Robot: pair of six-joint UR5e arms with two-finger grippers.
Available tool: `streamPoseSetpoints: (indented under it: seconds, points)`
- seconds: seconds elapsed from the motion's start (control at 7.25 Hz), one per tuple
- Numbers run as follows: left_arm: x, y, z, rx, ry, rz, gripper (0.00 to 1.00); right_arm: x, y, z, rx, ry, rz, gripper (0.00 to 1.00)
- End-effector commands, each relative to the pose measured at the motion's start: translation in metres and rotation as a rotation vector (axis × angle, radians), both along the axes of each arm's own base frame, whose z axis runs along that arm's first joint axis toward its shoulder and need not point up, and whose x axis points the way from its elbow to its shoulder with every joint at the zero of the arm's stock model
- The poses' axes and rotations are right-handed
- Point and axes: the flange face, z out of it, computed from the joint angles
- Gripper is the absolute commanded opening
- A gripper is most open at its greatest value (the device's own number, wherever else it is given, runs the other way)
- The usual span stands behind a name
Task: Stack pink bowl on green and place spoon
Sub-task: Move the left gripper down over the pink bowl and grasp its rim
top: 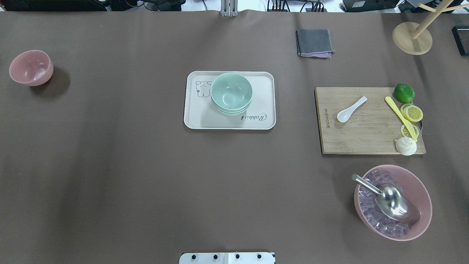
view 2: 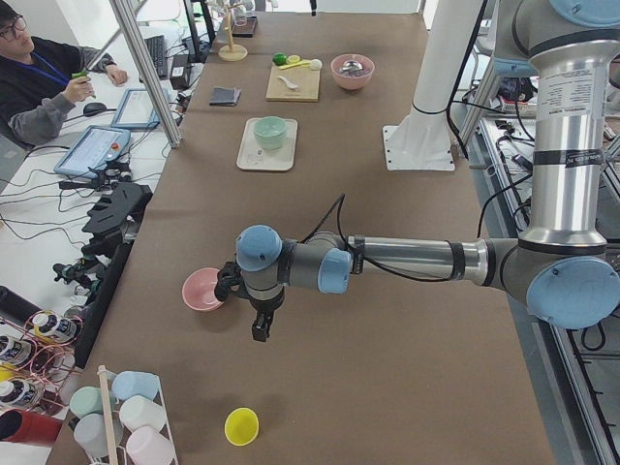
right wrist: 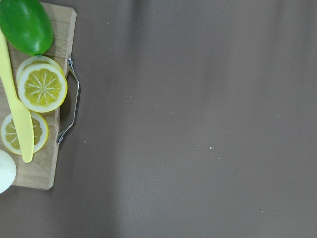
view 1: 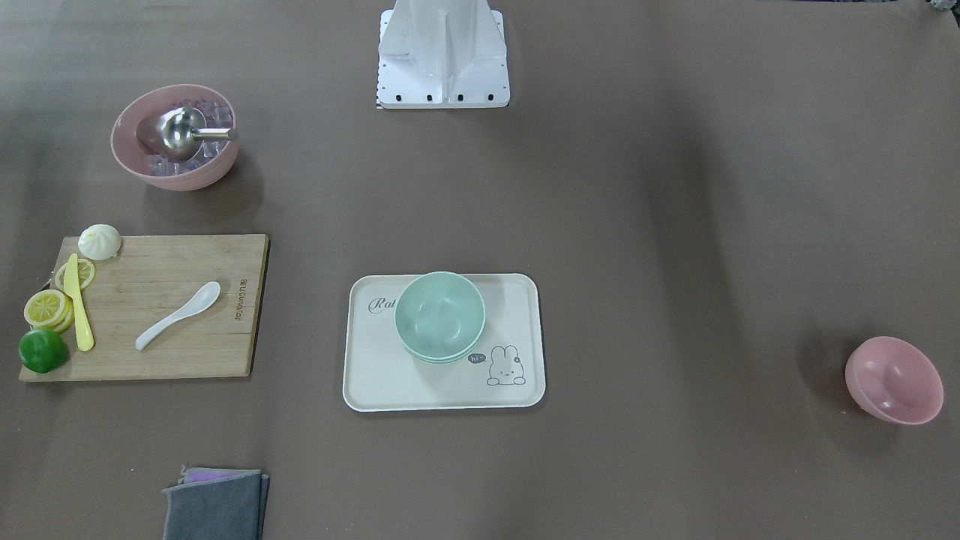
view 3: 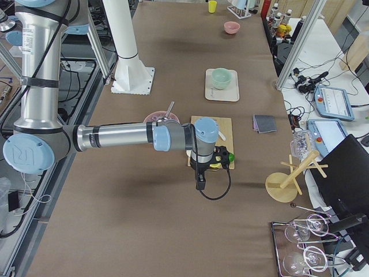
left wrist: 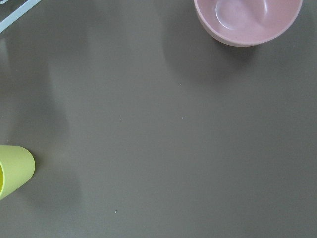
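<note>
We find the pink bowl (top: 31, 68) empty at the table's left end, well apart from the green bowls (top: 231, 91) stacked on the tray (top: 196, 119).
The white spoon (top: 351, 109) lies on the cutting board (top: 366, 139) (yellow knife (top: 400, 118) near it). Our left gripper (view 2: 227, 282) hangs just beside the pink bowl, our right gripper (view 3: 223, 157) by the board's lime (view 3: 231, 157) end. Both show only from the side, so we cannot tell whether the jaws are spread or pressed together.

Left arm (view 2: 407, 257) and right arm (view 3: 115, 137): silver tubes, pale-blue joint caps (view 2: 259, 248), black wrist cables (view 3: 219, 198), white pedestal base (view 1: 442, 56) with black screws (view 1: 429, 97).
</note>
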Motion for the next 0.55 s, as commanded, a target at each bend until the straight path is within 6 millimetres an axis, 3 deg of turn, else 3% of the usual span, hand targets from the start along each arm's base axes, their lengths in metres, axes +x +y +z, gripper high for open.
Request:
streamPoseSetpoints:
  seconds: [0.0,0.41]
  points:
    - [0.001,-0.009,-0.011,0.064,0.002,-0.008,0.99,0.0,-0.004,-0.013,0.03,0.002,-0.002,1.0]
    - [0.002,-0.024,-0.019,0.082,0.007,-0.008,0.99,-0.001,-0.012,-0.048,0.097,-0.006,0.008,1.0]
